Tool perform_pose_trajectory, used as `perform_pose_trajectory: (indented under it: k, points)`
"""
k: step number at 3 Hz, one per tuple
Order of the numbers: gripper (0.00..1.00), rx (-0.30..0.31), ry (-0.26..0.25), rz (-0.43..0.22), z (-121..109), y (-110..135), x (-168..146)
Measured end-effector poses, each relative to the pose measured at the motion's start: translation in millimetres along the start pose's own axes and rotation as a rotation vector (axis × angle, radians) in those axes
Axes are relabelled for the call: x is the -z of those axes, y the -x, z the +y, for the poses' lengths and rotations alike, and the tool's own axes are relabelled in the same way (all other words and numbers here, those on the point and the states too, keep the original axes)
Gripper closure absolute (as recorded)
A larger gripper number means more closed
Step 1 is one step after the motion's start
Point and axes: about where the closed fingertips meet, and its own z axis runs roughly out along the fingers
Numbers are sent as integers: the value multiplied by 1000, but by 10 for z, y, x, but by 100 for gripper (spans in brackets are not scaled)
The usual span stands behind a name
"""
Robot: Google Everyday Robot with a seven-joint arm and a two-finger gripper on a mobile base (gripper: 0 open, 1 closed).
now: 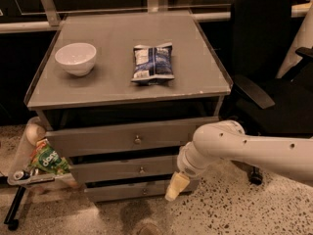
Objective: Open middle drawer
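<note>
- a grey cabinet (112, 89) with 3 drawers stands on a speckled floor (234, 214).
- the middle drawer (112, 170) is the 2nd front from the top, with a small round knob (142, 170) at its centre.
- there is a dark gap above this front and another below it. how far out it stands i cannot tell.
- the top drawer (98, 138) has the tallest front. the bottom drawer (122, 192) has the narrowest one.
- the gripper (176, 186) is a pale yellowish tip that points down, at the right end of the bottom front and just under the right end of the middle front. it is away from the knob.
- whether the gripper is open or closed, i cannot tell.
- the white arm (244, 148) comes in from the right.
- on the cabinet top, a white bowl (76, 58) is on the left and a blue snack bag (152, 63) lies near the centre. the 2 are apart.
- a black office chair (274, 82) stands to the right of the cabinet.
</note>
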Motion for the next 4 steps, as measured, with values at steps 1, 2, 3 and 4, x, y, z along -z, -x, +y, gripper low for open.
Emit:
perform_pose_trajectory:
  k: [1, 2, 3, 4]
  points:
    - [0, 0, 0, 0, 0, 0, -1]
    - [0, -6, 10, -2, -57, -50, -384]
    - [0, -35, 3, 8, -228, -178, -874]
    - [0, -59, -16, 10, -404, -252, -1216]
